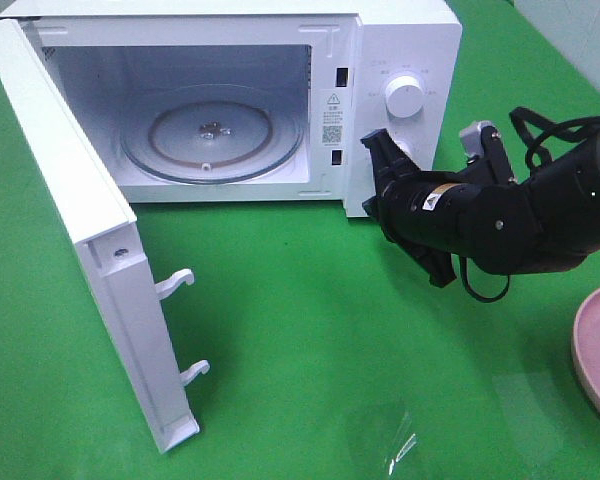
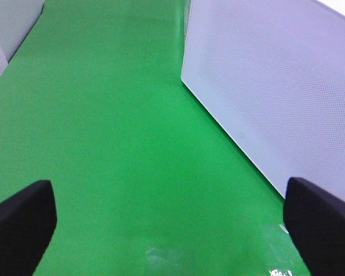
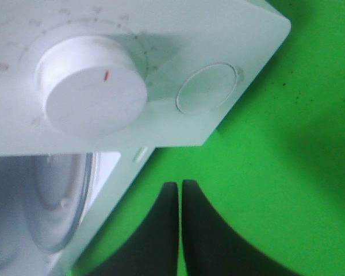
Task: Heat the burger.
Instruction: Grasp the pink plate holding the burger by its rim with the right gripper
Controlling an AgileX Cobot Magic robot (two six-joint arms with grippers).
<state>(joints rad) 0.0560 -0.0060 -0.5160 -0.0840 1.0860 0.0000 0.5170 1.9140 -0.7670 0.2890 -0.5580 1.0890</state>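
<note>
Nowhere did the burger show, only a plate rim (image 1: 592, 345); the microwave (image 1: 405, 35) stood open, empty; right gripper (image 3: 180, 187) pinched shut on nothing by the dial (image 3: 92, 95); left gripper (image 2: 171, 225) gaped empty near the door (image 2: 276, 98), risking a bump.

High view overlooks microwave (image 1: 420, 50) — 2 wrist views close.

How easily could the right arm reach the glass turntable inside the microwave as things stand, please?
Probably yes: the door stands wide open, the turntable is bare, and the shut right hand sits by the control panel beside the opening, with nothing between.
</note>
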